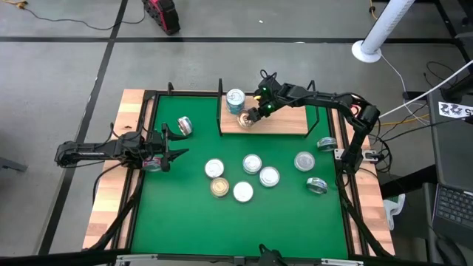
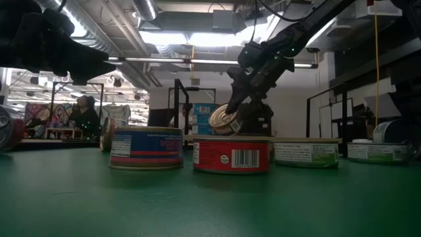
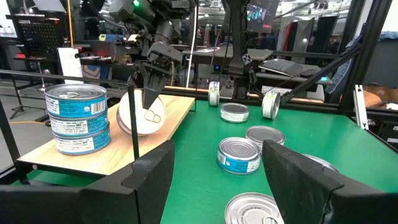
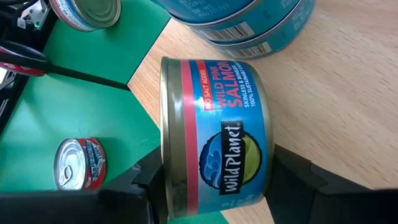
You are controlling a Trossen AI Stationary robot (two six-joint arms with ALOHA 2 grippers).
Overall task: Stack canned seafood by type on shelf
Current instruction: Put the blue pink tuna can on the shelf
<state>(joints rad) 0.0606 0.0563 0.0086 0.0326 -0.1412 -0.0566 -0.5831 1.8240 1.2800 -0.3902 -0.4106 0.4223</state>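
The shelf [image 1: 281, 124] is a light-wood board in black wire rails at the mat's far side. A stack of teal-blue tins [image 1: 235, 100] stands on its left end and also shows in the left wrist view [image 3: 78, 118]. My right gripper [image 1: 250, 117] is shut on a blue tin with a pink-red band [image 4: 214, 124], held on edge next to the stack. My left gripper [image 1: 171, 142] is open and empty over the mat's left side, its fingers [image 3: 298, 180] spread wide. A red tin [image 1: 153, 163] lies by it. My right gripper pinches the tin between its two fingers, one finger on the lid [image 3: 149, 99] and one on the opposite flat face [image 4: 273, 162]. The fingers come from above, slanting down. The tin is tipped on edge over the board; whether its lower rim [image 3: 138, 132] touches the board, I cannot tell.
Several tins lie lid-up in the mat's middle [image 1: 251, 164]. One stands on edge at the far left [image 1: 185, 127], one leans at the right [image 1: 316, 185] and one is by the right rail [image 1: 326, 143]. Pale wooden planks [image 1: 111, 185] edge the mat.
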